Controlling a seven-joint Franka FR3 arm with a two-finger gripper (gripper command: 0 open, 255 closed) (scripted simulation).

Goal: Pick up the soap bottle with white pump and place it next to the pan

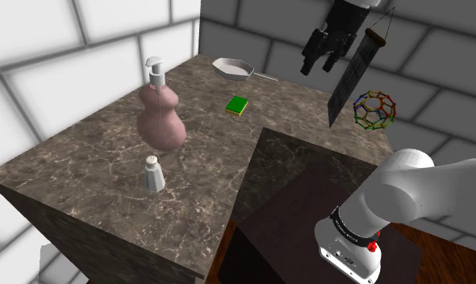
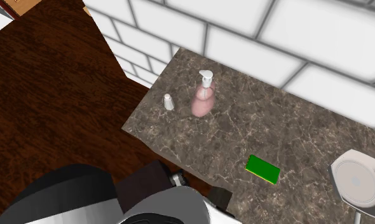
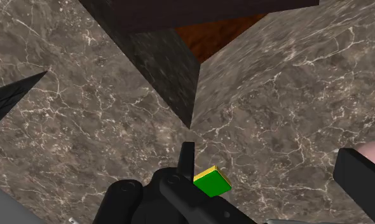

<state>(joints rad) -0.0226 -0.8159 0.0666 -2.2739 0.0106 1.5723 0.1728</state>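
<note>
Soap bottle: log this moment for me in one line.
soap bottle: upright on counter, ungrasped | hand: open, empty, raised above counter | pan: apart from bottle | pick: not yet begun

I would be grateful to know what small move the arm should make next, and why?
Probably carry the hand toward the shoulder view's left and begin lowering it over the pink soap bottle. The hand hangs open, high above the counter, holding nothing, with the green sponge below it, while the bottle stands upright and apart, beside the white shaker.
</note>
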